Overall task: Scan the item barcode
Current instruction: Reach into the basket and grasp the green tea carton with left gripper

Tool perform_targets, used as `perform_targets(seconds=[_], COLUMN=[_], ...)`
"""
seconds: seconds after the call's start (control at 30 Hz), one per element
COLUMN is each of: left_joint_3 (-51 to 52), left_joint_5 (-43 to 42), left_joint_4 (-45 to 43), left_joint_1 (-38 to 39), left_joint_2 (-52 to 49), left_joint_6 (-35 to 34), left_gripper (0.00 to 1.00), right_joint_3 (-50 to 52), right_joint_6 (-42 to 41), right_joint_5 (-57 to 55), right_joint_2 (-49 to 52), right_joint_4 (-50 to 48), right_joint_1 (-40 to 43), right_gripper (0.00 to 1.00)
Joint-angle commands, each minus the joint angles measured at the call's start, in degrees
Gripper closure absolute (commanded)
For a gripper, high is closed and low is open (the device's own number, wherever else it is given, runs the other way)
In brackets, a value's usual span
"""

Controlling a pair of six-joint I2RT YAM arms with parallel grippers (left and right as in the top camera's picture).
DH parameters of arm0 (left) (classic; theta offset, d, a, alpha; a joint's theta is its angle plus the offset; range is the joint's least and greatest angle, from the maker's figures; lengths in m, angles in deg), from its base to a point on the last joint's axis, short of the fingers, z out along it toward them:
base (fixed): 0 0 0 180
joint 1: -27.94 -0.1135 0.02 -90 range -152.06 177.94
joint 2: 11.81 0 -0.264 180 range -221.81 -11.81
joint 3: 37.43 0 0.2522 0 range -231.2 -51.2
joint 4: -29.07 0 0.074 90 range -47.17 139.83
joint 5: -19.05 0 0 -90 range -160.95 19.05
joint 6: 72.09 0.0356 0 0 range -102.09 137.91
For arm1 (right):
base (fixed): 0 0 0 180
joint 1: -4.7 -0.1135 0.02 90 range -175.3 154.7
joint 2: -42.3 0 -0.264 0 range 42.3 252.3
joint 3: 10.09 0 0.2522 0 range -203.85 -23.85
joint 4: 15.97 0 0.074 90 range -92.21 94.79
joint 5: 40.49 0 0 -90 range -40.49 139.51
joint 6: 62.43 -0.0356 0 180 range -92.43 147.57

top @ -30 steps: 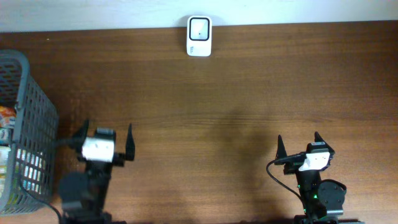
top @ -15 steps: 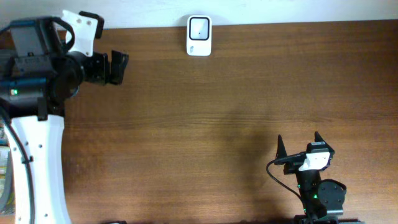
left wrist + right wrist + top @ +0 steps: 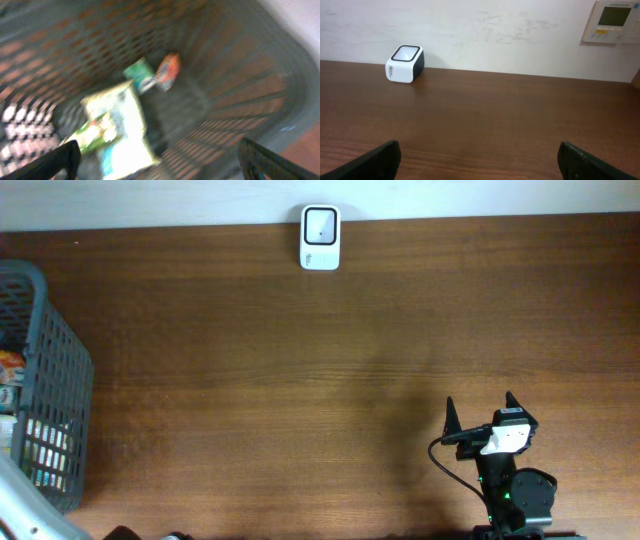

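Hovers over the grey basket (image 3: 45,370) with left gripper (image 3: 160,150) spread wide, clasping nothing. Looks down on blurred packets (image 3: 122,130) inside, possibly snack pouches. Faces the white scanner (image 3: 405,63) at the far edge of the table (image 3: 300,380) with right gripper (image 3: 480,402) equally wide, empty.

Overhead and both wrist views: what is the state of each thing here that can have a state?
basket: upright at the left edge of the table, holds packets.
green and white packet: lying inside the basket, not gripped.
orange packet: lying inside the basket, not gripped.
barcode scanner: standing at the table's far edge, nothing before it.
left claw: open, empty, over the basket.
right claw: open, empty, near the front edge.
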Motion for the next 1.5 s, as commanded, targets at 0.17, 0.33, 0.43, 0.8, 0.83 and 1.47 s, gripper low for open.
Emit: perform_targets(seconds=[0.17, 0.33, 0.43, 0.8, 0.83, 1.47], left_joint_3=[8.8, 19.9, 23.5, 27.8, 27.8, 27.8], left_joint_5=[1.1, -4.1, -10.0, -1.3, -1.3, -4.4], left_joint_4=[3.4, -5.0, -10.3, -18.4, -18.6, -22.1], left_joint_1=[-10.9, -12.3, -12.3, -13.6, -14.2, -22.1], left_joint_2=[-6.8, -7.3, -7.4, -18.3, -18.5, -23.5], left_joint_6=[7.6, 18.1, 28.2, 42.9, 42.9, 47.8], left_gripper=[0.08, 0.11, 0.11, 0.09, 0.08, 0.01], right_joint_3=[0.4, 0.4, 0.4, 0.4, 0.4, 0.4], right_joint_6=[0.0, 0.0, 0.0, 0.0, 0.0, 0.0], right_joint_5=[-0.3, -0.3, -0.3, -0.3, -0.3, -0.3], right_joint_2=[-0.4, -0.4, -0.4, -0.4, -0.4, -0.4], right_joint_4=[0.1, 0.1, 0.1, 0.1, 0.1, 0.1], right_joint_1=[-0.3, -0.3, -0.3, -0.3, -0.3, -0.3], right_gripper=[0.01, 0.01, 0.01, 0.01, 0.01, 0.01])
